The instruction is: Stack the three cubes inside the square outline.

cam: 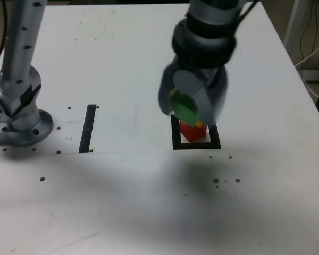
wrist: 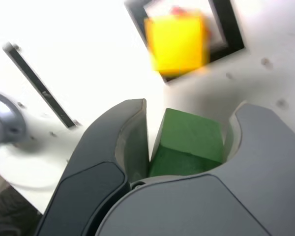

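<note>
The white table [cam: 122, 202] carries the whole scene; its surface is marked with small dark specks. At the edge on the exterior view's left, the arm's grey base [cam: 21, 119] is bolted down, with an upright link rising from it. The upper arm reaches in from the far edge and ends in the gripper [cam: 194, 103], which hangs above the table's middle, toward the exterior view's right.

The square outline [cam: 175, 143] lies flat on the table just off the spot below the gripper, its black frame partly hidden by the claw. A thin black strip [cam: 88, 127] lies well apart from it, between the outline and the base.

The green cube [wrist: 189, 142] sits between the two jaws, which are clamped against its sides; it is held off the table, above the other blocks.

The red cube [cam: 190, 133] rests inside the outline on the pale centre. The yellow cube [wrist: 177, 43] sits on top of it; in the wrist view it covers nearly all of the red one. Green does not touch yellow.
</note>
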